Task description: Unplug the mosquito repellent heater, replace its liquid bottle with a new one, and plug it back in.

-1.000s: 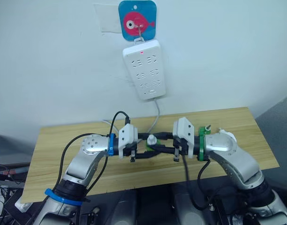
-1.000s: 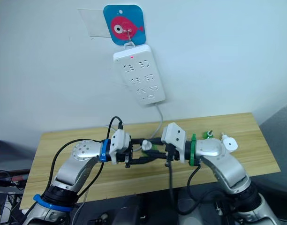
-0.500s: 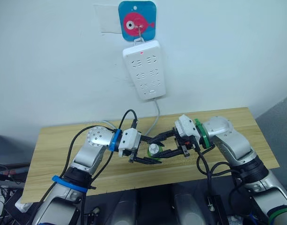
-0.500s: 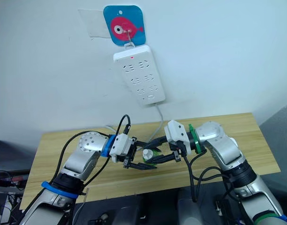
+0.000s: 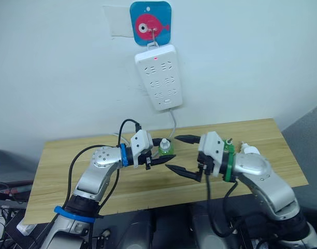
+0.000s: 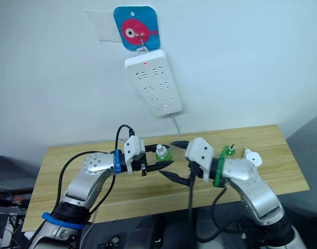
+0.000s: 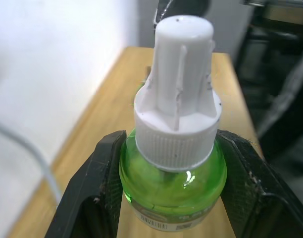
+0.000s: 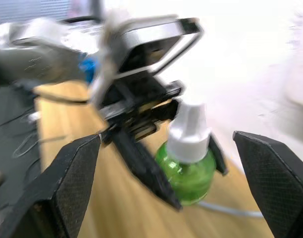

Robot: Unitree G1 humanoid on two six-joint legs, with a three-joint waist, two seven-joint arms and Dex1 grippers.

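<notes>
A liquid bottle (image 5: 165,148) with a green body and a white cap is upright in the air over the wooden table (image 5: 70,155). My left gripper (image 5: 162,153) is shut on its green body, and the left wrist view shows the bottle (image 7: 174,168) pinched between both fingers (image 7: 92,198). My right gripper (image 5: 182,154) is open wide just right of the bottle, touching nothing. Its wrist view looks at the bottle (image 8: 187,163). A white rounded piece, apparently the mosquito repellent heater (image 6: 253,157), lies on the table behind my right arm, partly hidden.
A white power strip (image 5: 159,78) hangs on the wall from a hook on a blue fish sticker (image 5: 152,19), its red light on and its cable dropping onto the table. A second small green bottle (image 6: 230,151) stands beside the white piece.
My right gripper has opened and drawn back to the right, off the bottle. My left gripper keeps the bottle and has carried it a little toward the wall.
</notes>
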